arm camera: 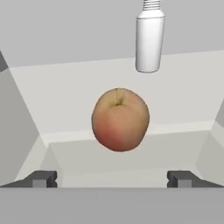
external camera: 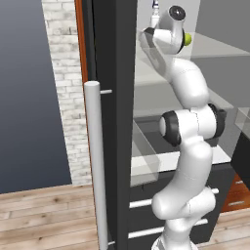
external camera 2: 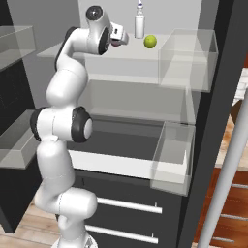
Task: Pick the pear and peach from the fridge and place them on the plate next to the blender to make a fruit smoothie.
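hovering with jaws wide, gripper (arm camera: 112, 179) faces the peach (arm camera: 120, 120) centred ahead

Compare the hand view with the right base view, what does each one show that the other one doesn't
Hand view alone: the peach clearly, centred ahead of the open gripper, both fingertips wide apart and not touching it. Right base view alone: the pear on the top shelf, clear door bins, the fridge door and lower drawers. Shared: the white bottle standing behind the fruit on the pale shelf.

base views flank fridge (external camera 2: 203, 145) (shared), hand view close
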